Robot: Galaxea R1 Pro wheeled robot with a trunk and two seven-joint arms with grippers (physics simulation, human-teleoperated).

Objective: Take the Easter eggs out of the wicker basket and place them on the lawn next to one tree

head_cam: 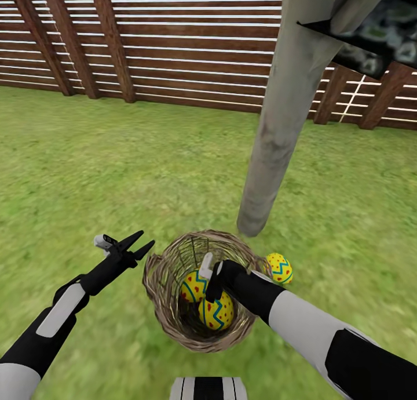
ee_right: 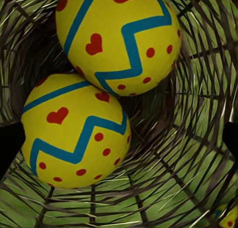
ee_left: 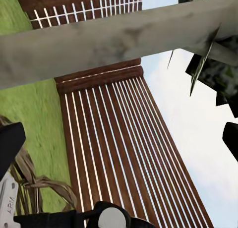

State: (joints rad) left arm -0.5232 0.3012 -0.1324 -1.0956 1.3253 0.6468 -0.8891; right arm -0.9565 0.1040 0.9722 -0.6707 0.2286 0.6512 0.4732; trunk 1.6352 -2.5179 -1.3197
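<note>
**A:** Down inside the wicker basket (head_cam: 200, 295), the right end effector (head_cam: 209, 293) hangs over two Easter eggs (ee_right: 79, 131); its dark fingertips sit wide apart at the edges of the right wrist view, holding nothing.

**B:** And the left one?

**A:** The left end effector (head_cam: 136, 244) hovers just beside the basket's rim, fingers spread, empty.

**B:** How do the eggs look?

**A:** Yellow, each with a blue zigzag band, red hearts and red dots. The two in the basket touch each other. A third egg (head_cam: 279, 268) lies on the lawn (head_cam: 116, 168) just outside the basket, near the foot of the tree (head_cam: 284, 122).

**B:** The basket itself?

**A:** Round, open-weave brown-grey twigs, grass showing through the gaps. It stands mouth up, close to the trunk.

**B:** Surroundings?

**A:** Mottled green grass runs back to a brown horizontal-slat fence (head_cam: 174, 35). The trunk is thick, smooth, pale grey, leaning slightly, with dark angular leaves (head_cam: 376, 35) above.

**B:** Which way do the eggs point?

**A:** I cannot tell their long axes.
</note>
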